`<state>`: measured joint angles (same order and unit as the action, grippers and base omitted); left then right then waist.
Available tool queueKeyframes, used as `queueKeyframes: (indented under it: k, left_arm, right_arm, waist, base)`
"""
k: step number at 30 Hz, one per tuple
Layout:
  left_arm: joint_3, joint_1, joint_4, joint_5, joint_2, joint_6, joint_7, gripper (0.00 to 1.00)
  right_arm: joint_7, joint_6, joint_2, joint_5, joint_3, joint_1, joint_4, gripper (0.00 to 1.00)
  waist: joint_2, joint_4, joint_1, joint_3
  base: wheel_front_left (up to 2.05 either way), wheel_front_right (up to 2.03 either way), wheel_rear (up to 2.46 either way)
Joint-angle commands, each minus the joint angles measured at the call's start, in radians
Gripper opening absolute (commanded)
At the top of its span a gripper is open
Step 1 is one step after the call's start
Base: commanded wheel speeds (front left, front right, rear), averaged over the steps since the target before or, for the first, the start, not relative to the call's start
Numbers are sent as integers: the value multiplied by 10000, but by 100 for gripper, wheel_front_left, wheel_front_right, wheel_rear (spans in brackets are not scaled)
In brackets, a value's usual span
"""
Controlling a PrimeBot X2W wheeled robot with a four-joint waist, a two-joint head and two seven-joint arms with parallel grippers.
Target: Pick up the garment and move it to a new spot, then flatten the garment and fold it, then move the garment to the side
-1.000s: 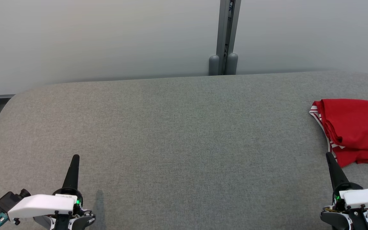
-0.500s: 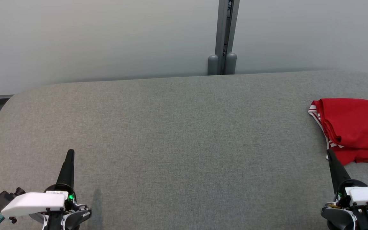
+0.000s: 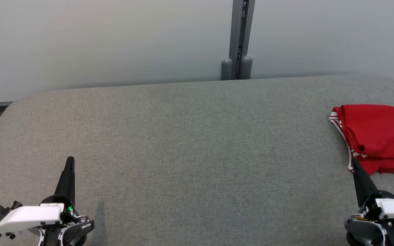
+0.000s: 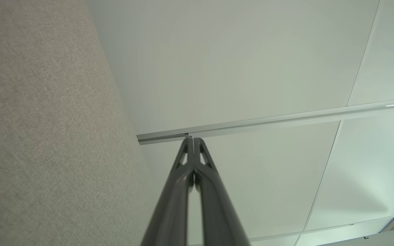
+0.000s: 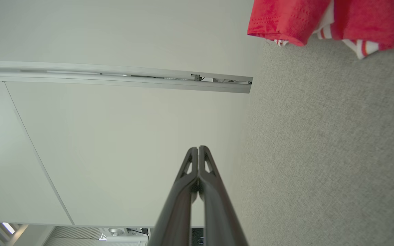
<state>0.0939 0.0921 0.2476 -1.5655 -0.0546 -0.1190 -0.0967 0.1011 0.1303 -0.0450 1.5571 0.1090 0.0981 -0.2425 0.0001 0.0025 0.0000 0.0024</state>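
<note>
Head view, garment: the red garment (image 3: 378, 136), trimmed in white stripes, lies folded in a compact stack at the right end of the grey table (image 3: 197, 143), partly cut off by the frame.
Right gripper: the right gripper (image 3: 354, 163) is empty, fingers pressed together, its tip just beside the garment's near corner; contact cannot be told.
Left gripper: the left gripper (image 3: 70, 160) is well apart at the opposite end, fingers likewise pressed together on nothing.
Change: within a second both grippers have barely moved; the camera drifted slightly, and the garment lies undisturbed.
Meaning: the fold and side placement appear done, with the arms likely idle.
</note>
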Motion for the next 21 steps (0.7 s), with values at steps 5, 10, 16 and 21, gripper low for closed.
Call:
queueKeyframes:
  k: [5, 10, 16, 21]
  left_arm:
    - [150, 225, -39, -390, -22, -140, -104, 0]
    - [184, 223, -37, -534, -13, -158, -146, 0]
    - [191, 224, -37, -526, -9, -158, -152, 0]
    - [196, 225, -37, -519, -5, -158, -159, 0]
  right_arm:
    - [134, 7, -93, 439, 55, 163, -29, 0]
    - [156, 7, -94, 569, 66, 145, -36, 0]
    - [155, 7, -92, 569, 66, 145, -36, 0]
    - [155, 7, -92, 569, 64, 145, -35, 0]
  waist:
    - [-1, -16, 0, 4]
    - [-1, -25, 0, 7]
    - [-1, -25, 0, 7]
    - [-1, -25, 0, 7]
  base:
    - [0, 0, 0]
    - [0, 0, 0]
    - [0, 0, 0]
    - [0, 0, 0]
